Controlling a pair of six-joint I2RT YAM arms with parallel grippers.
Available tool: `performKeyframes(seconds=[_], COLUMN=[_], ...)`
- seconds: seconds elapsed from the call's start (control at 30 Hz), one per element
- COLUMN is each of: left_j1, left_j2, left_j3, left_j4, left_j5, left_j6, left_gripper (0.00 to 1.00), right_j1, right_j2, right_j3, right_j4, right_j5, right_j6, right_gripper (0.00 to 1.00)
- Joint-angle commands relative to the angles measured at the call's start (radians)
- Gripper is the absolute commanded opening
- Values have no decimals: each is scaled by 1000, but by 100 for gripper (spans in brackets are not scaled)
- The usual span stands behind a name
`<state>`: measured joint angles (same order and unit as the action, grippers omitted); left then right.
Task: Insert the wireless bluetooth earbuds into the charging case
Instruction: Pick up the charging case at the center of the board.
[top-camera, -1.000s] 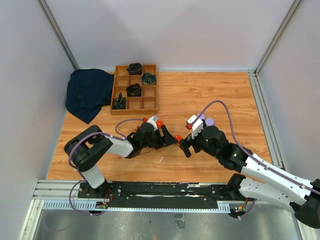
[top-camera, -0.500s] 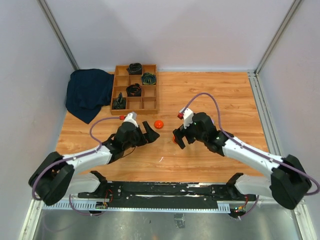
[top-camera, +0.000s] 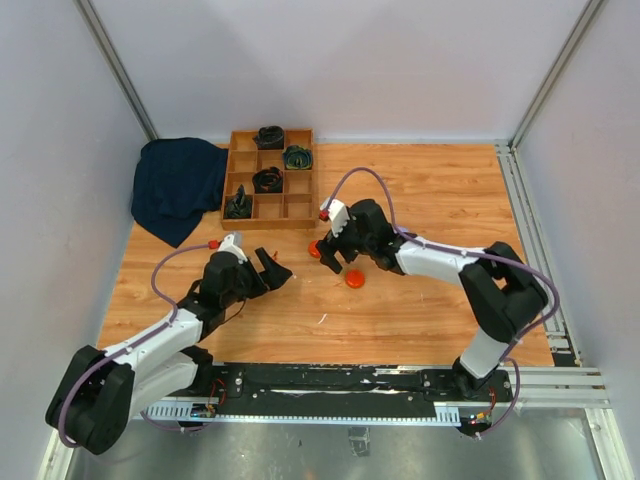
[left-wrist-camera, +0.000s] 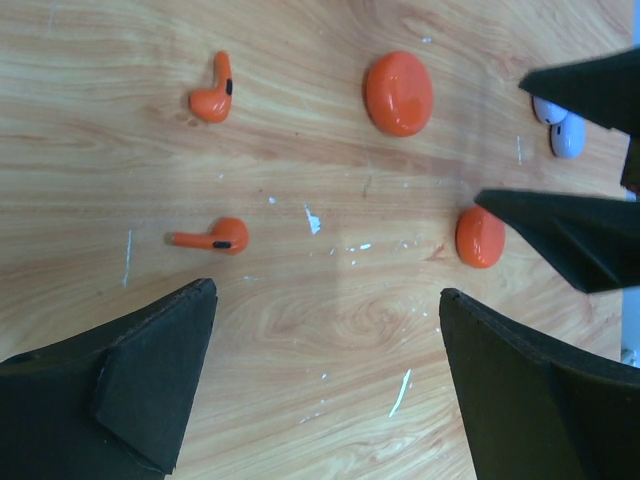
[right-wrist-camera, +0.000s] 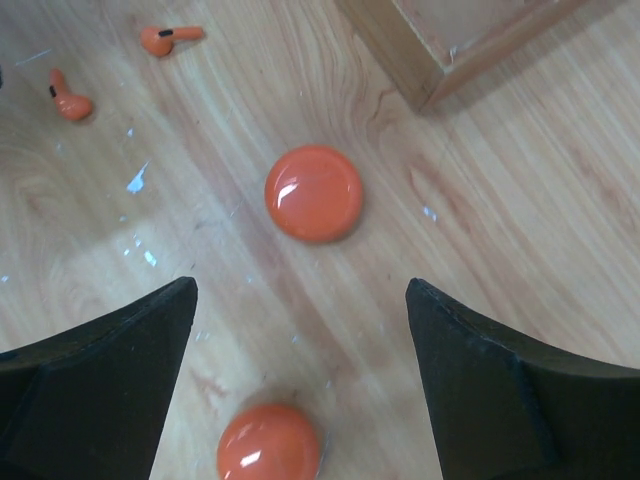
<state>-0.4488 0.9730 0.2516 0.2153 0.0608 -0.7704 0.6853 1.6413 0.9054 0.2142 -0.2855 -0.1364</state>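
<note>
Two orange earbuds (left-wrist-camera: 212, 95) (left-wrist-camera: 215, 238) lie on the wood ahead of my left gripper (left-wrist-camera: 325, 300), which is open and empty above bare table. They also show in the right wrist view (right-wrist-camera: 168, 38) (right-wrist-camera: 68, 102). Two pale lilac discs (left-wrist-camera: 558, 125) lie together past the right gripper's dark fingers (left-wrist-camera: 570, 235). My right gripper (right-wrist-camera: 300, 290) is open and empty over two round orange discs (right-wrist-camera: 313, 193) (right-wrist-camera: 268, 445). In the top view the left gripper (top-camera: 278, 268) is left of the right gripper (top-camera: 330, 258), with one disc (top-camera: 355, 279) beside it.
A wooden compartment tray (top-camera: 300, 208) holding dark items stands at the back left, its corner (right-wrist-camera: 450, 40) just beyond the right gripper. A dark blue cloth (top-camera: 178, 185) lies left of the tray. Small white flecks (top-camera: 322, 319) dot the wood.
My left arm has drawn back to the left, away from the discs. My right arm has swung left and toward the tray, now over the far orange disc, leaving the near one uncovered.
</note>
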Motion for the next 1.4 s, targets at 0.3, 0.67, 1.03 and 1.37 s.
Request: performKeyframes(seconds=[0.3,0.67,1.03,1.37], left_j1=[66,68,68,68], left_j2=[-54,-117,-161,-151], left_j3=[-64,-75,-70,-42], left_j4=[77,84,123,223], left_j5=[143,160,204,343], left_j6=[13,13,-24,-39], left_gripper=[96,94,92,84], right_j1=[-15,-12,5,84], right_j2=[271,329,206,-57], right_j3=[226,235,127,-84], right_j4=[-26,-20,48,176], right_j5=[-79,-93,-81,5], right_j6=[-96,-94,-83,-27], right_gripper=[77,57,43,43])
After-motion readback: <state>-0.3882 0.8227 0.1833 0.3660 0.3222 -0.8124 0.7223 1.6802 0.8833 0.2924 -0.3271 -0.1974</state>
